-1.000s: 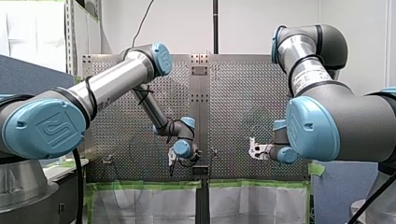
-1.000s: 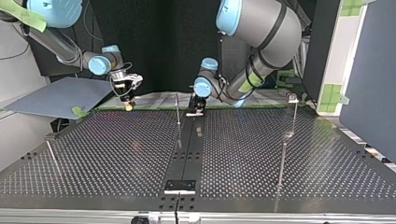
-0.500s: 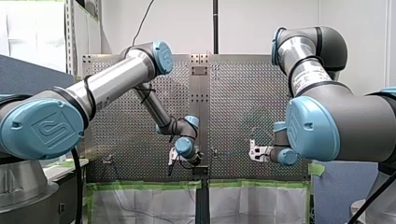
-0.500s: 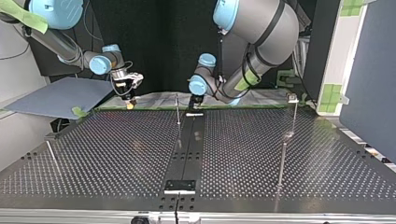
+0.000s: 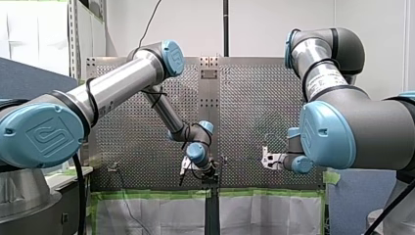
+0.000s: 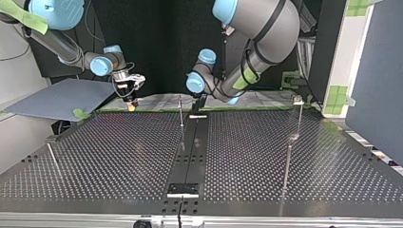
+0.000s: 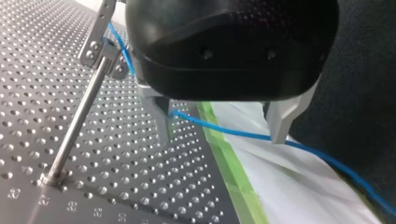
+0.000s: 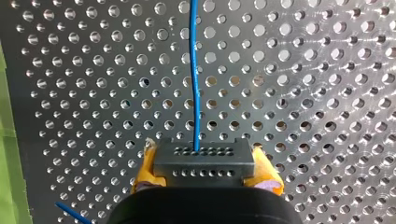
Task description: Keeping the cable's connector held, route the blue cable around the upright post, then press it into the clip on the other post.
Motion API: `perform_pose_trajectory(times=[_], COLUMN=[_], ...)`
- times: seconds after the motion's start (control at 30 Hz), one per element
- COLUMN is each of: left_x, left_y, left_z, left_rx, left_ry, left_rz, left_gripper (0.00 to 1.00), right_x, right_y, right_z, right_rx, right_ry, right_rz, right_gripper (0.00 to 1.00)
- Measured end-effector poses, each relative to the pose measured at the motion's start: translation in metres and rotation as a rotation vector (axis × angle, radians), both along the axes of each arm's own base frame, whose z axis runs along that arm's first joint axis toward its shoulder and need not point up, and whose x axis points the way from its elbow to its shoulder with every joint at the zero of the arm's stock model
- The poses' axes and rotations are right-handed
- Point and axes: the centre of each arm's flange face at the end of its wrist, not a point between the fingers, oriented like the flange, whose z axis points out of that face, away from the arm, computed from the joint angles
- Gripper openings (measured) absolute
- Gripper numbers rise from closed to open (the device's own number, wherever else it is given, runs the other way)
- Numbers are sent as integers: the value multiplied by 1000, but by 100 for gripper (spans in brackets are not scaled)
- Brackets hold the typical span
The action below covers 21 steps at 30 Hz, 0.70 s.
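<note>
My left gripper (image 7: 219, 140), open-fingered astride blue cable (image 8: 194, 70), shifted three o'clock in front view toward post (image 7: 74, 123); my right gripper (image 8: 205, 173) clamps connector (image 8: 203, 162).

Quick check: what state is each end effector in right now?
Left end effector: open; the blue cable passes between its fingers, unclamped.
Right end effector: closed on the black connector.

There are two pincers, the left pincer (image 7: 220, 139) and the right pincer (image 8: 204, 169), one blue cable (image 8: 195, 74), one connector (image 8: 203, 158) and four posts (image 6: 180, 111).
</note>
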Motion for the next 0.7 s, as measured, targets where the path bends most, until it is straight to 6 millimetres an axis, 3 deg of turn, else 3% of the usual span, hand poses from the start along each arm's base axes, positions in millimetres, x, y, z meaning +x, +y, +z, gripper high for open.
perform_pose_trajectory(times=[0.37,0.7], left_x=[-6,-29], left_y=[7,0], left_z=[25,24], left_rx=[-45,-58], left_ry=[-17,-4], left_rz=[20,-21], left_gripper=[100,100], right_x=[-1,-2], right_y=[0,0], right_z=[0,-1], right_rx=[0,6], right_ry=[2,3], right_rz=[-1,-2], right_gripper=[0,0])
